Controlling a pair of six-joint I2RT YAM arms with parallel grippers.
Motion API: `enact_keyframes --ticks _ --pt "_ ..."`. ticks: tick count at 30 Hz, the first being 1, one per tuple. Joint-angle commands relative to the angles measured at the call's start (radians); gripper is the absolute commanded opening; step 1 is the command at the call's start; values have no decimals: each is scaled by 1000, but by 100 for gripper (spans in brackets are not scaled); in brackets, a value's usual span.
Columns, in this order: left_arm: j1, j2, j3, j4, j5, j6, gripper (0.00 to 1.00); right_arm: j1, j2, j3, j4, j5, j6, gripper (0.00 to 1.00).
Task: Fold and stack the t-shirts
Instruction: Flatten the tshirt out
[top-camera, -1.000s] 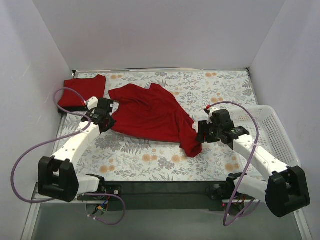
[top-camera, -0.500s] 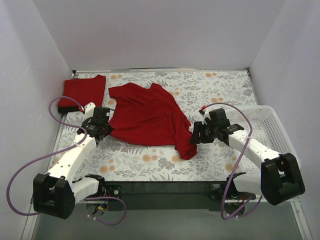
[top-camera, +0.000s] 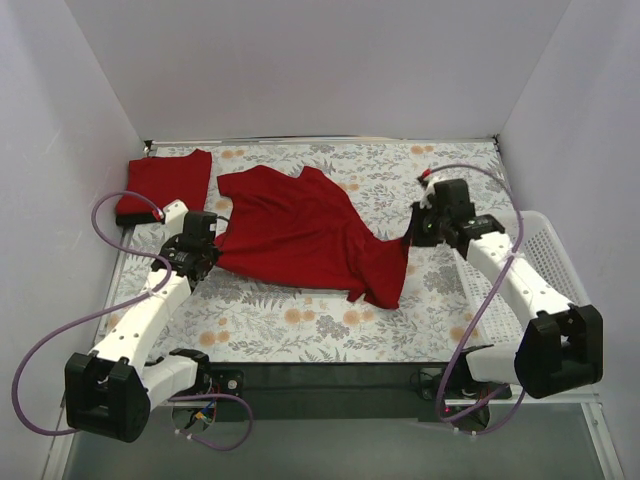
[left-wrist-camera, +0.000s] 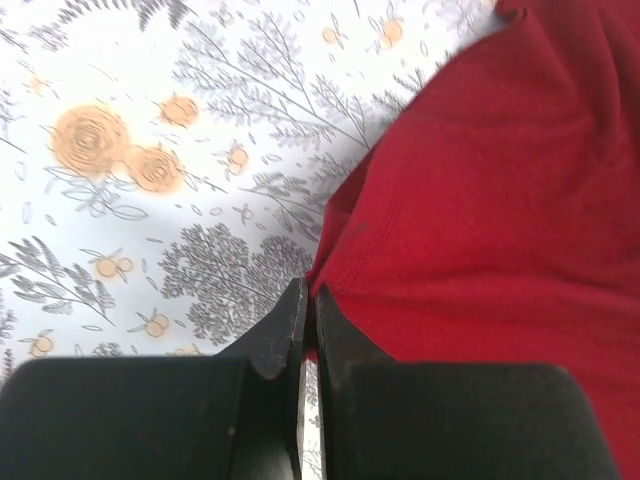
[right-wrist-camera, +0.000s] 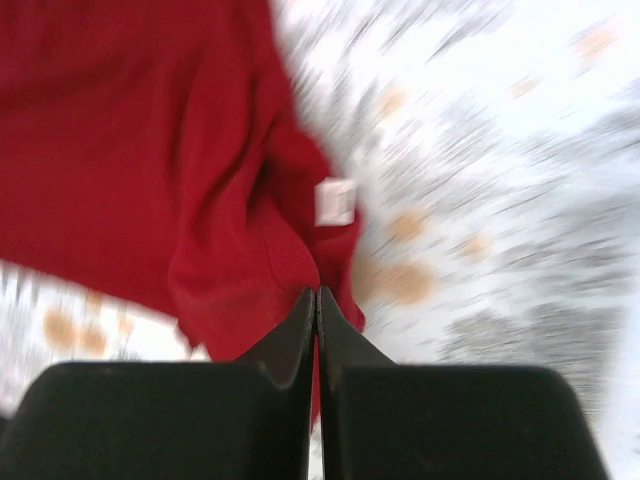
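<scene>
Loose red t-shirt (top-camera: 300, 235) lies mostly flat but creased mid-worktop, long axis running left-right and slanting toward the near edge on its right side; neck or sleeve direction can't be told from the bunching. Left end effector (top-camera: 213, 252) is at the shirt's left edge, jaws pressed together with the hem pinched between the tips, raised above the worktop (top-camera: 300, 325). Right end effector (top-camera: 411, 239) is at the shirt's right corner, jaws also fully closed on a fold of fabric; the wrist view is motion-blurred but shows cloth bunched at the tips, and a small white tag (right-wrist-camera: 335, 200) just beyond them. So the shirt spans between the two end effectors, the near-right flap drooping below the right grip. A second red t-shirt (top-camera: 165, 185), folded, sits in the far-left corner, apart from the loose one. White basket (top-camera: 560, 265) is at the right edge, beside the right arm.
</scene>
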Motion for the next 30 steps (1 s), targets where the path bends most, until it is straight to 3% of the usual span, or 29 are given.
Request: enact_keyframes --ticks 1,4,6,8,9,13,15,18,30 --pt "21 -62 -21 22 -124 22 0 -156 2 292 -46 261 -63 1" --pt "23 -56 -41 43 -121 21 0 -179 141 449 -49 321 -87 3" --pt "23 -47 -48 51 -115 25 0 -181 221 547 -85 304 -75 24" --pt "23 -53 -56 66 -91 31 0 -178 231 566 -83 231 -58 56" --pt "23 -55 -65 78 -74 33 0 -175 215 537 -78 183 -49 62" --pt "23 -47 -68 98 -49 42 0 -155 107 288 -76 73 -26 61" --pt "23 -36 -65 101 -41 47 0 -147 65 179 -75 47 -23 49" --pt "23 -30 -64 105 -35 53 0 -123 45 66 -73 65 -25 45" --pt "23 -32 -65 108 -25 58 0 -20 204 67 -61 365 -5 48"
